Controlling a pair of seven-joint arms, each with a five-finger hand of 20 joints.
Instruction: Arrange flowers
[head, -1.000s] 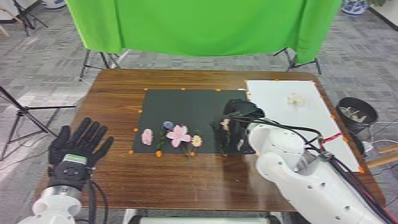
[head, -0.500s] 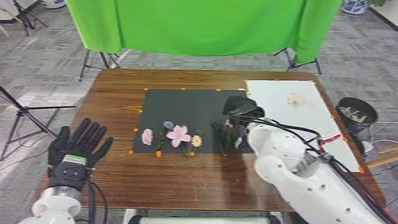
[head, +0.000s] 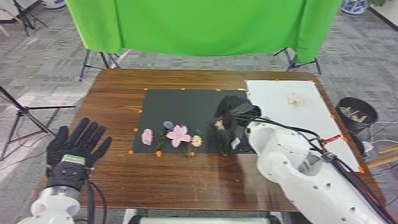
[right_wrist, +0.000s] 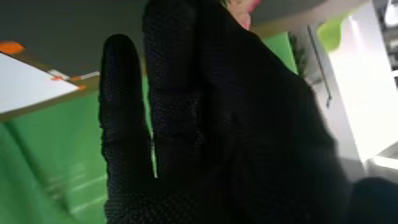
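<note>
Black matting (head: 182, 110) is stretched well beyond the flowers (head: 179, 135), which are laid along its near edge. A pink bloom (head: 219, 124) is partly hidden by the right hand (head: 236, 110), whose grip cannot be told. Over the tabletop's left edge (head: 91, 102), the left hand (head: 75, 145) is held, fingers spread straight.

From here I make out six flowers (head: 179, 136), one black mat (head: 182, 106), one white sheet (head: 275, 90), one wooden table (head: 195, 187), one green cloth (head: 204, 25), one bin (head: 357, 103).
</note>
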